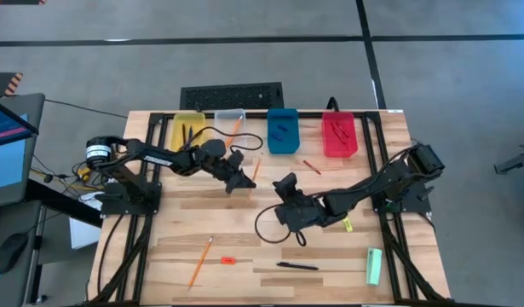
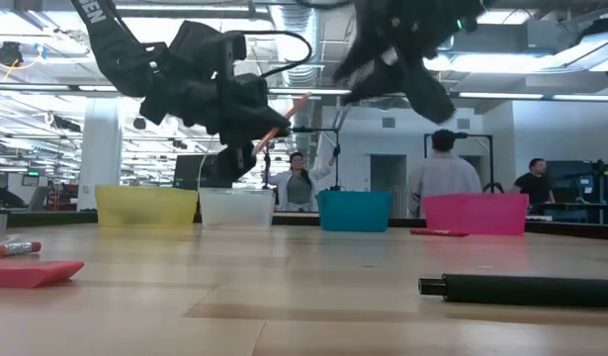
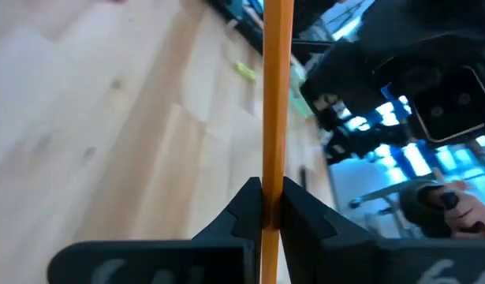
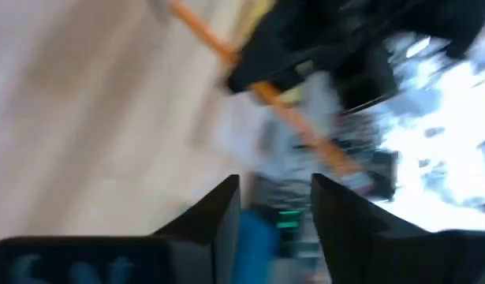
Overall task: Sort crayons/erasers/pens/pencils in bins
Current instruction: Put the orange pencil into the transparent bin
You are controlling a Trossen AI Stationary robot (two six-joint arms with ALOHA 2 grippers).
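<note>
High view: four bins stand in a row along the desk's (image 1: 244, 213) 12 o'clock edge, yellow (image 1: 187, 130), clear (image 1: 228, 124), blue (image 1: 283, 130) and red (image 1: 339, 136) from 9 toward 3 o'clock. The left gripper (image 1: 243, 177) hangs just at 6 o'clock of the clear bin, closed on a pencil (image 1: 256, 167). The right gripper (image 1: 287, 186) is near the desk's centre, at 4 o'clock of the left one, with nothing in it. Another pencil (image 1: 201, 259) lies toward 7 o'clock, a red-orange eraser (image 1: 228, 259) just at 3 o'clock of it, and a pen (image 1: 297, 266) toward 6 o'clock. A crayon (image 1: 311, 166) lies at 6 o'clock of the gap between the blue and red bins. A pale green bar (image 1: 374, 265) sits at 4 o'clock.

Low view: the left gripper (image 2: 246, 127) hangs above the desk with the pencil (image 2: 281, 116) tilted in it, over the clear bin (image 2: 236, 207). The right gripper (image 2: 402, 59) is high, at 2 o'clock of it. The pen (image 2: 521, 288) lies close in front, the eraser (image 2: 32, 272) at 8 o'clock. People stand in the room behind.

Left wrist view: the two fingers (image 3: 242, 217) press on the pencil (image 3: 275, 102), which runs straight up between them.

Right wrist view: the fingers (image 4: 218, 213) stand apart, empty. Beyond them, blurred, the pencil (image 4: 297, 126) seems to cross in the left gripper's hold.
</note>
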